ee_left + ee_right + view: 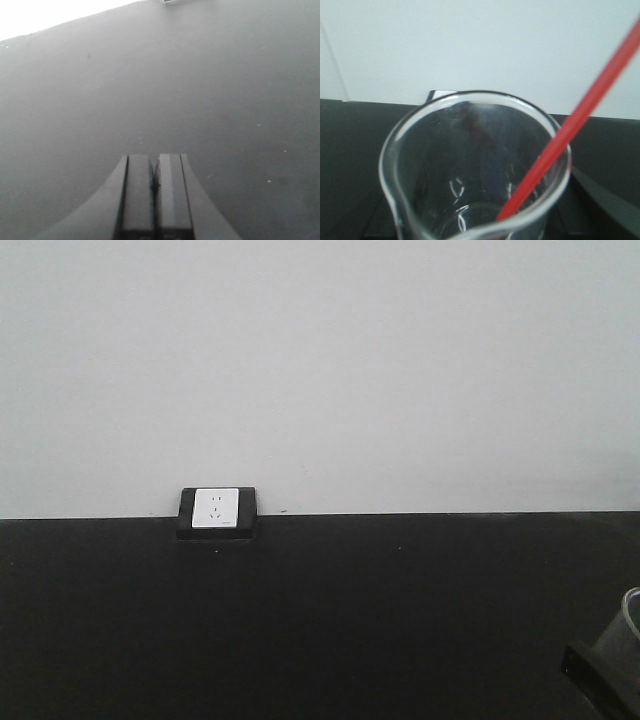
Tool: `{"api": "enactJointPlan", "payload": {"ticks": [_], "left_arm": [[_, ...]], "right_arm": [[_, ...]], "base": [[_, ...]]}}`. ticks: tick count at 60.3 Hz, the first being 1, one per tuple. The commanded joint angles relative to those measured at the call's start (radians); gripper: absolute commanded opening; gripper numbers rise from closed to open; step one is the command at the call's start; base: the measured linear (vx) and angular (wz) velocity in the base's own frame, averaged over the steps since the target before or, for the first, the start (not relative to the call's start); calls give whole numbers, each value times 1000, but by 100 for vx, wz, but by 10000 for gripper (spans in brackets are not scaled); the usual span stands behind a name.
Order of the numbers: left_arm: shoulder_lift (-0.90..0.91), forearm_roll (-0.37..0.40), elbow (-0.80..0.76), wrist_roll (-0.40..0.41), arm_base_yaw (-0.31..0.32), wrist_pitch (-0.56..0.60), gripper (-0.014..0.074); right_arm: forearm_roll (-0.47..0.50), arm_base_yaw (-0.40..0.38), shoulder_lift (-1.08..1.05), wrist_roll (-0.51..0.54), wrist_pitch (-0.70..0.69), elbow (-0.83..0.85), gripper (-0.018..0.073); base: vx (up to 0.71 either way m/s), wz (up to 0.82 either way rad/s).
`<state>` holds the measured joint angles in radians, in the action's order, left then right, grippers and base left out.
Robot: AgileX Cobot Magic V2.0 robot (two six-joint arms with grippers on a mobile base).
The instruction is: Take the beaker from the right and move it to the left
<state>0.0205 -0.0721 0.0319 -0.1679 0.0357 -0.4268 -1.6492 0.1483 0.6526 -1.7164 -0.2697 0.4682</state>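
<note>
The clear glass beaker [440,165] fills the right wrist view, seen from above its rim, with a thin red rod [580,115] leaning out to the upper right. My right gripper [480,227] has dark fingers close against both sides of the beaker's lower wall and looks shut on it. In the front view only the beaker's edge [632,612] shows at the far right, with the right gripper [600,675] in front of it. My left gripper [155,170] hangs over the bare black table [150,90], pads pressed together, holding nothing.
A white wall socket in a black frame [216,510] stands where the black table [320,620] meets the pale wall. Its corner peeks out behind the beaker's rim [437,94].
</note>
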Motion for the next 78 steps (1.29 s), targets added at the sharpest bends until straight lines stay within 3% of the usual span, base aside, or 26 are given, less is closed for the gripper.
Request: {"api": "enactJointPlan", "payload": {"ticks": [1,20,39,78], "left_arm": [[6,0,19,1,6,77,-6],[6,0,19,1,6,77,-6],[6,0,19,1,6,77,-6],[6,0,19,1,6,77,-6]], "right_arm": [[-153,-2,-38,-173,-47,27,-3],[-150,-2,-78,-202,-114,27,-3],[-150,-2,-78,-164,-206,27,-3],[-150,-2,-78,-164,-204,27,-3]], "base": [[0,0],[0,0],[0,0],[0,0]]}}
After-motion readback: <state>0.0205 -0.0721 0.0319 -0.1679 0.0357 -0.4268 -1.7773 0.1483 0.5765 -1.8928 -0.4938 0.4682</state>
